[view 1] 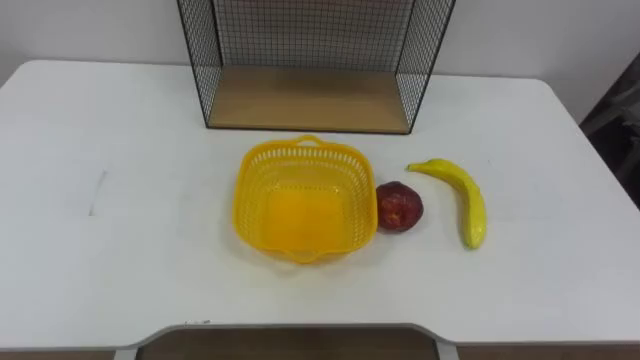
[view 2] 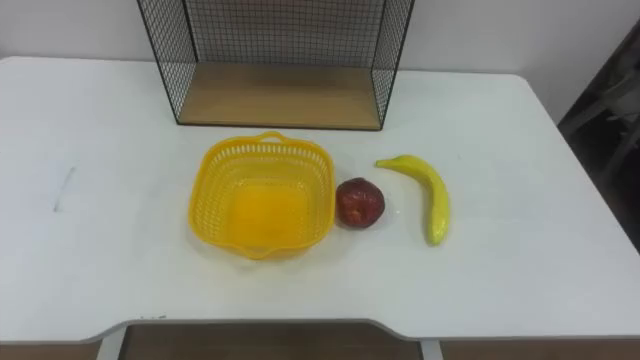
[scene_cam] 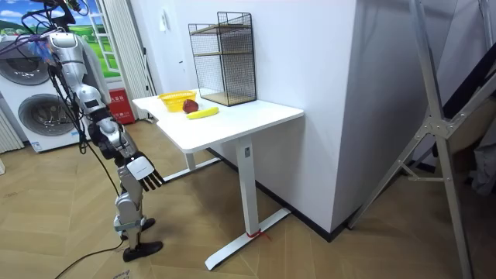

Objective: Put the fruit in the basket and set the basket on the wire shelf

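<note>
Yellow plastic lattice basket (view 1: 252, 190) is sitting empty on the white table (view 1: 120, 200); dark-red round fruit (view 1: 399, 207) and curved yellow banana (view 1: 463, 200) are lying beside it, so everything is remaining. Right hand (scene_cam: 144, 172) is hanging low with straight fingers, holding nothing.

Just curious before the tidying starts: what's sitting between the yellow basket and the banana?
A red apple, close against the basket's right side; bare white table separates the apple from the banana. The left eye view shows this.
</note>
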Robot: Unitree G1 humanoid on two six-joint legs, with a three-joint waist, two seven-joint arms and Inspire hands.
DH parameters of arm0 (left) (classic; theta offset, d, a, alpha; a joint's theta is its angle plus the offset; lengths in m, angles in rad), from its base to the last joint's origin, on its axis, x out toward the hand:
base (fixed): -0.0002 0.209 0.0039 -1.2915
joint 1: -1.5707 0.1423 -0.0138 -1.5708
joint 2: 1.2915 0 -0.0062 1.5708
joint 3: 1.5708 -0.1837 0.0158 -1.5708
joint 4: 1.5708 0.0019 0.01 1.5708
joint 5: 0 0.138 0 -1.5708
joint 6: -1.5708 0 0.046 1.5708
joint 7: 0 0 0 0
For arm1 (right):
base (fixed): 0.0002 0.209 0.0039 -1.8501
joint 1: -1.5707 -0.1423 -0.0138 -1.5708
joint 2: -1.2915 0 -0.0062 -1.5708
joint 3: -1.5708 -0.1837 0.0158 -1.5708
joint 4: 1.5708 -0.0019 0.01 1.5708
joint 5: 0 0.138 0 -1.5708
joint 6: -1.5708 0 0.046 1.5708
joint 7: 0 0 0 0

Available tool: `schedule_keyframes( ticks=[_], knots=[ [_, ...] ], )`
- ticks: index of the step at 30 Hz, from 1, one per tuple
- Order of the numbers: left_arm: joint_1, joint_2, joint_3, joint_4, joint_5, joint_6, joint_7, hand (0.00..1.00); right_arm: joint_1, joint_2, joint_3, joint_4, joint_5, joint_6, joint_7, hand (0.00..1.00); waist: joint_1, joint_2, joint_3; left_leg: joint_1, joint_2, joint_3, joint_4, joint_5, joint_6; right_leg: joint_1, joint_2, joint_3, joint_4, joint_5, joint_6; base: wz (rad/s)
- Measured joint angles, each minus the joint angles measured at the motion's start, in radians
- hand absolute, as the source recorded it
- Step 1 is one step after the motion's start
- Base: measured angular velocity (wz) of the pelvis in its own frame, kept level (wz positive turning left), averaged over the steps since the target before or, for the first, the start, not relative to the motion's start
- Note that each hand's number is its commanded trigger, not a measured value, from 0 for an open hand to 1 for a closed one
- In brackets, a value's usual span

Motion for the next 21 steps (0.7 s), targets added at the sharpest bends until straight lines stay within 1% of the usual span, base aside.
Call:
schedule_keyframes(
  ticks=[4,7,12,14,17,18,21],
  knots=[
    [-0.023,-0.001,0.000,0.003,0.000,-0.002,0.000,0.00,0.001,0.000,-0.012,0.001,-0.011,-0.002,-0.012,0.00,-0.018,-0.003,0.0000,0.006,-0.003,-0.007,-0.002,0.000,0.000,0.009,-0.002,-0.010,-0.001,0.000,0.000,0.03],
    [-0.031,0.000,0.000,0.003,-0.006,-0.003,0.000,0.00,0.004,0.000,-0.019,0.004,-0.010,-0.001,-0.020,0.00,-0.018,-0.001,-0.0003,0.010,-0.003,-0.003,-0.010,0.001,0.001,0.008,-0.001,0.006,-0.001,0.000,0.000,-0.03],
    [-0.032,-0.001,-0.001,0.000,-0.017,-0.003,0.000,0.00,0.008,0.000,-0.019,0.004,-0.007,-0.001,-0.037,0.00,-0.018,0.002,-0.0004,0.026,-0.003,0.005,-0.030,0.003,0.000,0.010,-0.001,0.013,-0.001,0.000,0.000,-0.05],
    [-0.035,0.000,0.000,-0.002,-0.040,-0.006,0.001,0.00,0.012,0.000,-0.019,0.000,-0.004,-0.001,-0.042,0.00,-0.018,0.003,-0.0001,0.027,-0.004,0.005,-0.031,0.003,0.000,0.010,-0.001,0.014,-0.001,0.000,0.000,0.00],
    [-0.037,0.000,0.000,0.000,-0.054,-0.022,0.004,0.00,0.015,0.000,-0.018,0.001,0.011,-0.001,-0.051,0.00,-0.015,0.004,0.0013,0.042,-0.006,0.006,-0.039,0.005,0.002,0.018,-0.002,0.017,-0.002,0.000,0.000,0.00],
    [-0.035,0.000,0.000,0.000,-0.056,-0.029,0.005,0.00,0.018,0.002,-0.018,0.002,0.037,-0.001,-0.057,0.00,-0.015,0.001,0.0033,0.052,-0.006,0.006,-0.045,0.005,0.002,0.025,-0.002,0.016,-0.002,-0.001,0.002,0.00],
    [-0.039,0.001,0.001,0.001,-0.058,-0.037,0.006,0.00,0.022,0.004,-0.019,0.004,0.083,-0.001,-0.065,0.00,-0.015,0.002,0.0030,0.056,-0.007,0.008,-0.052,0.005,0.003,0.025,-0.003,0.012,-0.001,-0.002,0.003,-0.01]
  ],
)
